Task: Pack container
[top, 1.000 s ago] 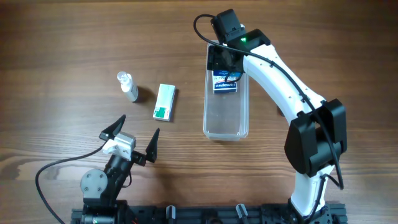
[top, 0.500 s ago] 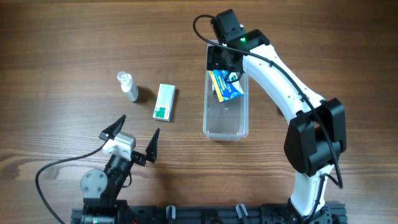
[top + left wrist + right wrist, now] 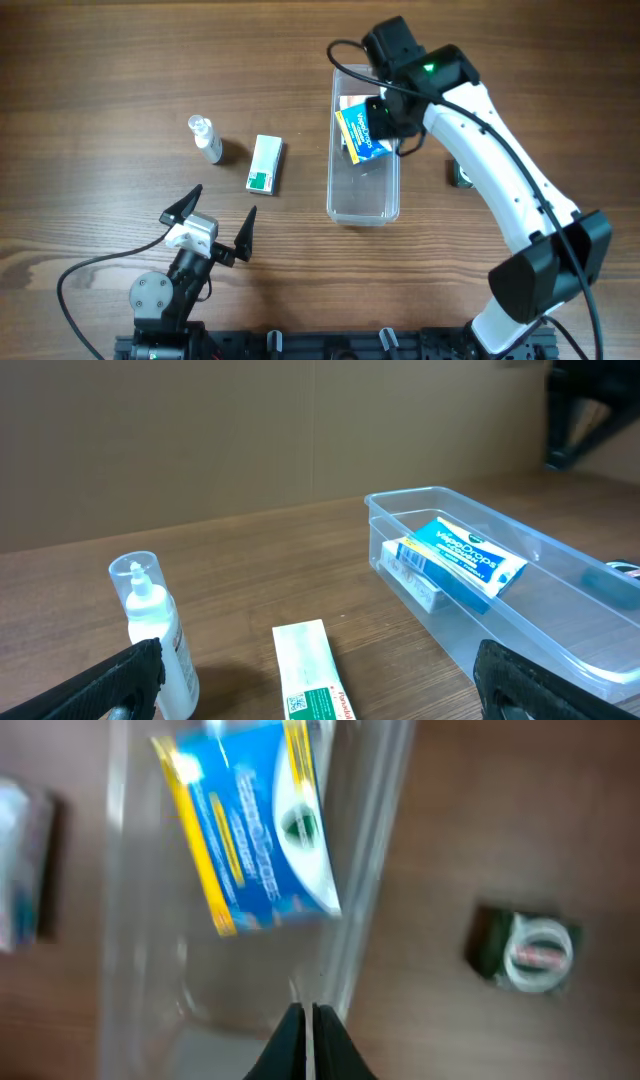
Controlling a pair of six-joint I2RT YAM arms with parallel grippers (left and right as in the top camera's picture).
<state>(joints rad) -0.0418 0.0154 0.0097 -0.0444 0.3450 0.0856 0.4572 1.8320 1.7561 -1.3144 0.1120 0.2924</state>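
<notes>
The container is a long clear bin in the middle of the table. A blue and yellow box lies tilted in its far half, resting on a white box. My right gripper hangs shut and empty over the bin's right wall, just beside the blue box. In its own view the gripper has its two fingers pressed together. My left gripper stands wide open near the front left, holding nothing. Between its fingertips the table shows.
A white and green box lies left of the bin, with a small white bottle further left. A small dark green object with a white roll sits right of the bin.
My right gripper let go of the blue box, which now lies tilted in the bin, then shut and swung to the right. The left arm has not moved.
</notes>
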